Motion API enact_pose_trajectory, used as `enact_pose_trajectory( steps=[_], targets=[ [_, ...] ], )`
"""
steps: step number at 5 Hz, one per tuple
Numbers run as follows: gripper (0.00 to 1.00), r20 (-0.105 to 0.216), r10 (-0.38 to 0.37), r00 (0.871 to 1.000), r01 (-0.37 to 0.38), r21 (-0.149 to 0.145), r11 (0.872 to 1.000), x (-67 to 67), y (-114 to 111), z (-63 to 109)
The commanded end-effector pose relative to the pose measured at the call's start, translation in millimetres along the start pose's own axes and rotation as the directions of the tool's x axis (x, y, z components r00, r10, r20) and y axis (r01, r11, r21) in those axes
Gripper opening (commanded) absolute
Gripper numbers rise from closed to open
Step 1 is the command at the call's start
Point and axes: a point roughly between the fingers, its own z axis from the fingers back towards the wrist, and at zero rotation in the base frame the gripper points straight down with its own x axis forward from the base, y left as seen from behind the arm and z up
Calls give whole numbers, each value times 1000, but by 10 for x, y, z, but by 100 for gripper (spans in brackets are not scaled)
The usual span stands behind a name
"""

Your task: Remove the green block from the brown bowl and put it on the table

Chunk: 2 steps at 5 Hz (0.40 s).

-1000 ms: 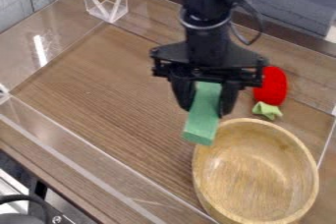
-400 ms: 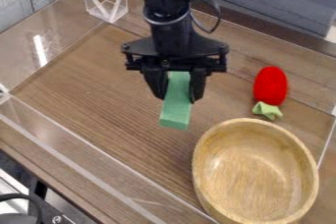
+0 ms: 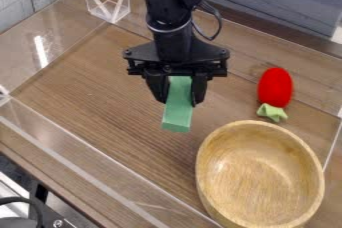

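Observation:
The green block point(image 3: 179, 108) hangs tilted between the black fingers of my gripper point(image 3: 178, 87), which is shut on its upper end. Its lower end sits just above or on the table point(image 3: 94, 92), left of the brown bowl point(image 3: 262, 176); I cannot tell whether it touches the wood. The bowl is wide, round, light tan, and has nothing inside. It lies at the lower right, apart from the block and the gripper.
A small red strawberry-like toy point(image 3: 275, 89) with green leaves lies right of the gripper, above the bowl. Clear acrylic walls point(image 3: 54, 137) edge the table on the left and front. A clear stand point(image 3: 107, 7) sits at the back left.
My gripper carried the green block leftward, away from the bowl's rim, out over the table. Over the last moment it has barely moved.

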Motion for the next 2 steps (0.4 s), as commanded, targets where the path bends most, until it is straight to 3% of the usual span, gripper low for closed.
enact_pose_trajectory(
  steps=[1, 2],
  targets=[
    [100, 32, 11, 999, -11, 0, 1000, 81, 11, 18],
    [100, 33, 11, 999, -11, 0, 1000, 86, 8, 14]
  ],
)
